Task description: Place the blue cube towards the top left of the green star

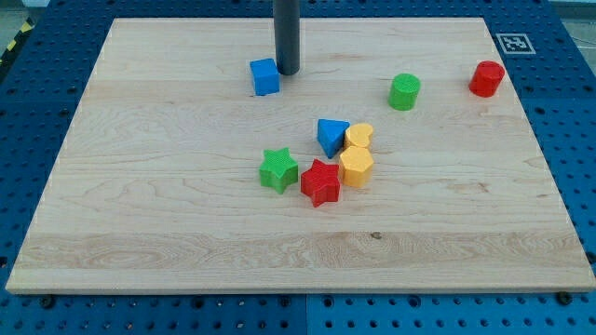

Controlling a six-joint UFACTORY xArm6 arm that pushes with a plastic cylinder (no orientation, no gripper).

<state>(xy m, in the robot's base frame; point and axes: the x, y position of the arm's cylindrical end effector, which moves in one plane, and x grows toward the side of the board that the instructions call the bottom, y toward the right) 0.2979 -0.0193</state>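
Tip (287, 72) touching blue cube (265, 76), its right side.

cube (265, 76) above-left of star (278, 170)

The single camera looks down at a slant from beyond the view's bottom edge of the wooden board (186, 233), facing toward its far edge at the view's top. It stands back enough to take in nearly the whole board, with blue pegboard table (568, 112) around it. My tip (287, 73) meets the board near the view's top, left of centre.
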